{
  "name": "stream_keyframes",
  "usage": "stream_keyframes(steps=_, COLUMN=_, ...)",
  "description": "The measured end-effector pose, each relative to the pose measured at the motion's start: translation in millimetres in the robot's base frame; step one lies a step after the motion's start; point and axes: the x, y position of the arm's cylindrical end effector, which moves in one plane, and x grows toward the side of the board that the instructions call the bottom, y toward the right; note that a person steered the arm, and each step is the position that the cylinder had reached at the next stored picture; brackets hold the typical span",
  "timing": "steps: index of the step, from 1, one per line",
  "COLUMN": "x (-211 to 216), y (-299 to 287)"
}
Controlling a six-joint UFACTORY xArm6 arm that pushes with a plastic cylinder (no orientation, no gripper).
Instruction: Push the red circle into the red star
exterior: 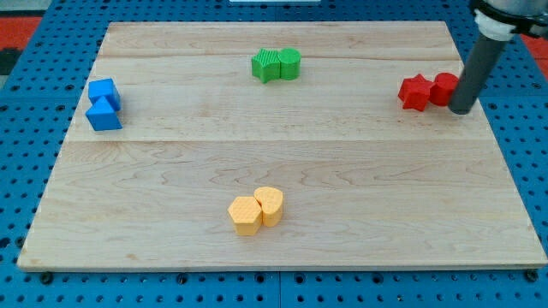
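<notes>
The red star (415, 91) and the red circle (443, 88) sit side by side and touching near the view's right edge of the wooden board. The circle is on the star's right. My tip (461, 110) is at the end of the dark rod, right against the circle's right side, at the board's right edge.
Two green blocks (276, 64) touch each other at the view's top centre. Two blue blocks (104, 103) sit together at the left. Two yellow blocks (257, 210) sit together at bottom centre. The wooden board (274, 162) lies on a blue pegboard.
</notes>
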Motion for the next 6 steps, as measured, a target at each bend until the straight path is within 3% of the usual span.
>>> stream_keyframes(steps=1, x=-1.0, y=68.4)
stream_keyframes(steps=2, x=-35.5, y=49.7)
stream_keyframes(steps=3, x=-6.6, y=-32.7)
stream_keyframes(steps=4, x=-3.3, y=-53.1)
stream_keyframes(steps=5, x=7.5, y=49.7)
stream_keyframes(steps=6, x=-55.7, y=66.3)
